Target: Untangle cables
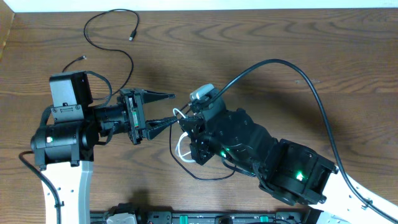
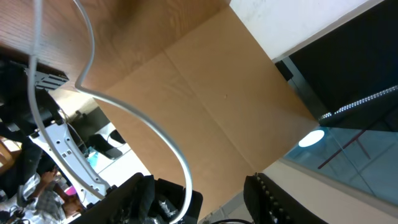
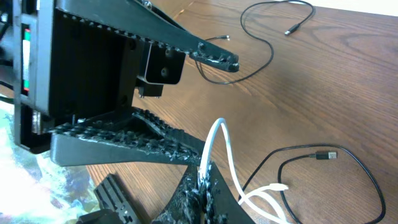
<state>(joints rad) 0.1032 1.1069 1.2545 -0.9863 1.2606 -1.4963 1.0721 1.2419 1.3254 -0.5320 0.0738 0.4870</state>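
Brown wood-grain worktop (image 1: 280,37) carries the two black cables, with the two arms meeting nose to nose near its middle. From the left, the left gripper (image 1: 174,107) points to the right with its two toothed fingers spread well apart. In the left wrist view a pale cord runs down between those fingers, and whether it touches either cannot be told. Facing it, the right gripper (image 3: 202,183) has its fingers pressed together on the white cable (image 3: 218,123), which arches up out of the fingertips and drops back to hang in loose loops in the air just below them. One black cable (image 3: 322,154) curves on the worktop near the right gripper, its plug end lying free. A second black cable (image 1: 132,36) lies well apart, looping along the far edge beyond the left arm.
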